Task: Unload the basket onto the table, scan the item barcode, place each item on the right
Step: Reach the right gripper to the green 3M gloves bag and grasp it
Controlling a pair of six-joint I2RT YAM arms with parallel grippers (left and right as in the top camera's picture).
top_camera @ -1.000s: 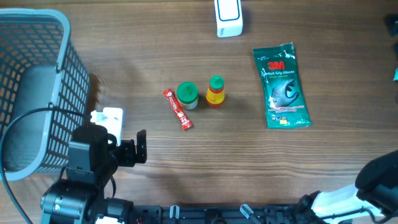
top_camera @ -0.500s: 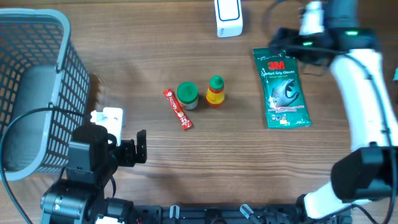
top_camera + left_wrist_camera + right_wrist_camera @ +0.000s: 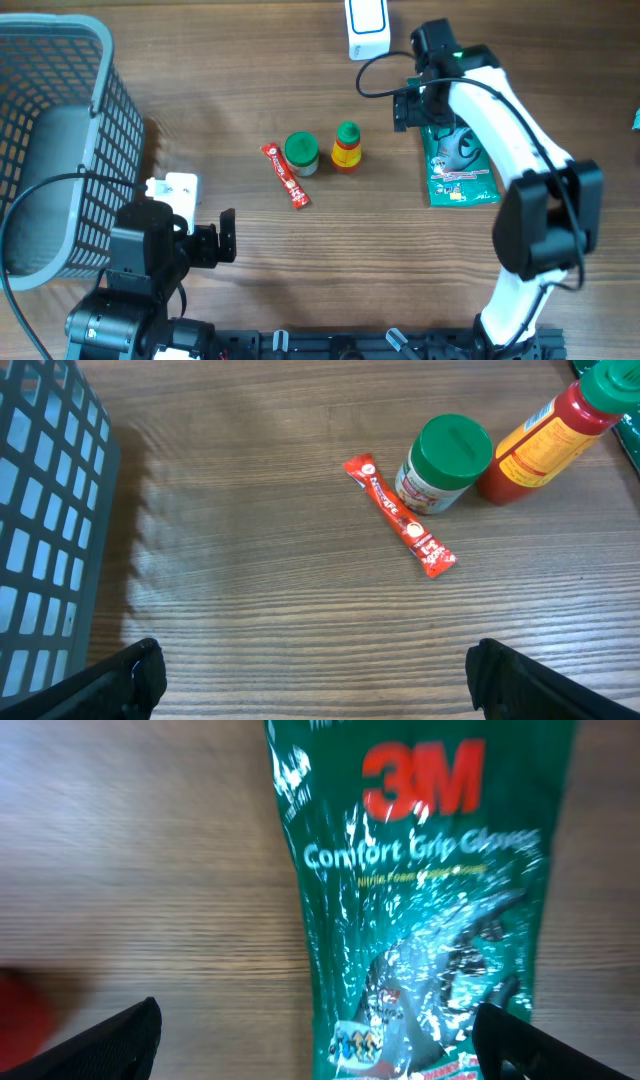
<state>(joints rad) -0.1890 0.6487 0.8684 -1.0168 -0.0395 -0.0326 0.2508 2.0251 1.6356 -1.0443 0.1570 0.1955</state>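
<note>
Though partly under the right arm (image 3: 505, 115), glove packet (image 3: 462, 178) clear up close; left gripper (image 3: 315, 680), right gripper (image 3: 320, 1040) wide open, empty.

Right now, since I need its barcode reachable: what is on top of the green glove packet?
Nothing lies on the glove packet; the open right gripper hangs above it. From overhead, the right arm covers the packet's top part. Its underside is hidden.
</note>
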